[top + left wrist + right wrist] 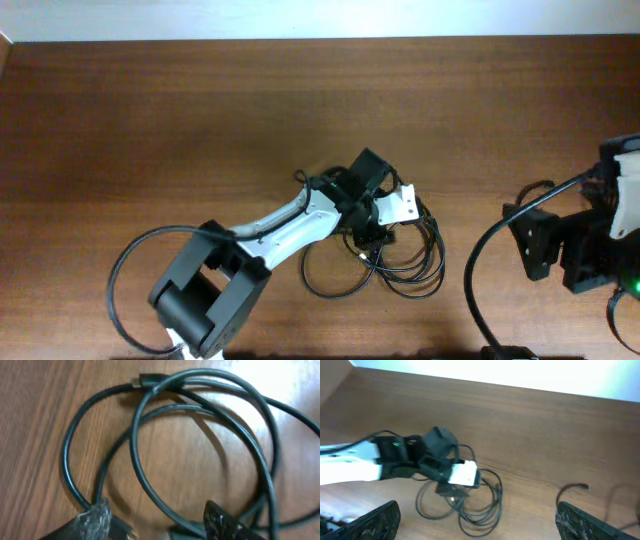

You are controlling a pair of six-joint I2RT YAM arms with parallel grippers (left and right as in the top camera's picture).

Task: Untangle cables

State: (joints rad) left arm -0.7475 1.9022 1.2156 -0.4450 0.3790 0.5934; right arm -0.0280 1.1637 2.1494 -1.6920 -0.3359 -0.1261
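Left gripper (157, 529) stood with its jaws apart, low over the cables (200, 410), which lay in overlapping loops on the table (40, 400) near its centre; at least one strand ran between the fingers (95, 521). Closing there could have pinched two cables at once, dragging the whole bundle and tightening the crossings. Right gripper (477, 520) hung spread and empty, well apart.

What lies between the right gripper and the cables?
Overhead view: bare brown wooden table, crossed only by the right arm's thick black wire, separates the right gripper from the tangled thin black cables.
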